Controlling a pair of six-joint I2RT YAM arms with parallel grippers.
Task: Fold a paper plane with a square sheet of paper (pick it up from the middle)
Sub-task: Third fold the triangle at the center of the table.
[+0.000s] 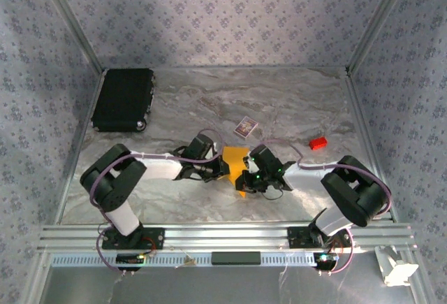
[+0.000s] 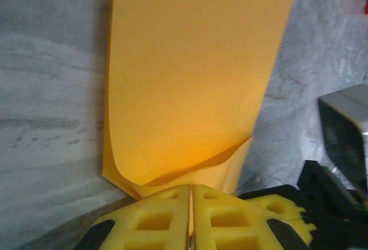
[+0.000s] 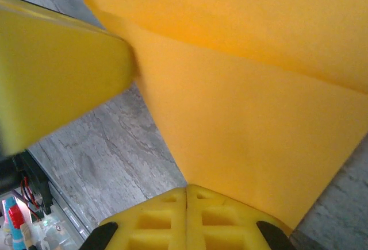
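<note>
Paper [image 2: 190, 77], folded orange-yellow, left fingers [image 2: 155, 221], right fingers [image 3: 224, 220] pinching it

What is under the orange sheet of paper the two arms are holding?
Grey marbled table runs past the square sheet of paper on both sides. The left tool and right tool pinch its edges. Anything directly beneath is covered.

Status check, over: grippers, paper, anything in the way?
Left gripper, right gripper shut on paper. Paper creased, pinched from both sides. Card and red block lie apart from it.
</note>
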